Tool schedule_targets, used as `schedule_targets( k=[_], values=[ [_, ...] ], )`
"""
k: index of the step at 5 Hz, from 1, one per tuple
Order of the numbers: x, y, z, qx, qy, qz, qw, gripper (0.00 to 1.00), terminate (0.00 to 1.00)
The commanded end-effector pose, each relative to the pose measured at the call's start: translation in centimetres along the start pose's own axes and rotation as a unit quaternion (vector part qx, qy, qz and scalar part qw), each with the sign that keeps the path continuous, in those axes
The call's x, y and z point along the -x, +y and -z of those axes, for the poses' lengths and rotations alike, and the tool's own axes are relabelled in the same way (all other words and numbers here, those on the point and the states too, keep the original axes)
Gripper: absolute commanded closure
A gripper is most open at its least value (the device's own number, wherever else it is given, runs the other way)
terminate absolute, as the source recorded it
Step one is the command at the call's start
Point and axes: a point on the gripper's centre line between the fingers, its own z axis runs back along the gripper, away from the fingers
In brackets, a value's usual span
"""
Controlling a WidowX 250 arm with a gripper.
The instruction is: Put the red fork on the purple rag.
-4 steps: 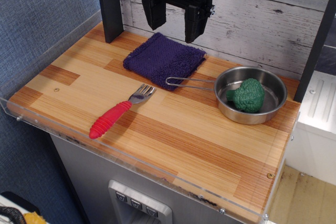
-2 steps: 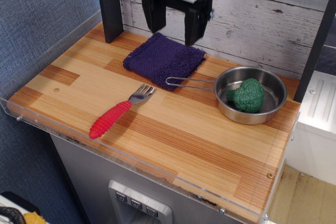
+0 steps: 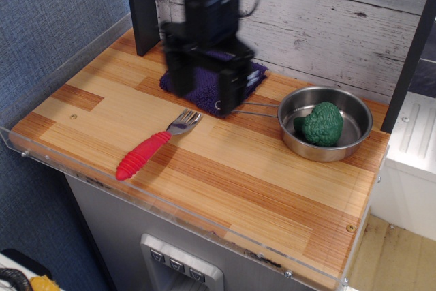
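Note:
The red fork (image 3: 151, 149) lies flat on the wooden table, silver tines toward the back right, ribbed red handle toward the front left edge. The purple rag (image 3: 252, 73) lies at the back of the table, mostly hidden behind my gripper. My gripper (image 3: 201, 90) is blurred by motion, open and empty, its two dark fingers pointing down in front of the rag, above and behind the fork's tines.
A steel pan (image 3: 351, 110) with a thin wire handle sits at the right and holds a green broccoli toy (image 3: 319, 125). A dark post (image 3: 142, 6) stands at the back left. A clear acrylic rim (image 3: 102, 180) edges the table.
My gripper has come down and forward-left from high over the rag's back edge, now covering most of the rag. The fork, pan and rag have not moved.

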Motion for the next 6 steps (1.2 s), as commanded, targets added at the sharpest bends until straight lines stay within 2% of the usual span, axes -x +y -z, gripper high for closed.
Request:
schedule_targets(
  k=[1,2,4,6],
  values=[
    [3.4,2.5,0.9,-0.059,-0.031,-0.011,0.9977,0.0,0.0],
    [3.4,3.1,2.2,-0.078,-0.028,-0.018,0.9964,0.0,0.0],
    [3.6,4.5,4.0,-0.085,-0.033,-0.035,0.9953,0.0,0.0],
    [3.3,4.7,5.1,-0.079,-0.017,-0.032,0.9962,0.0,0.0]
  ],
)
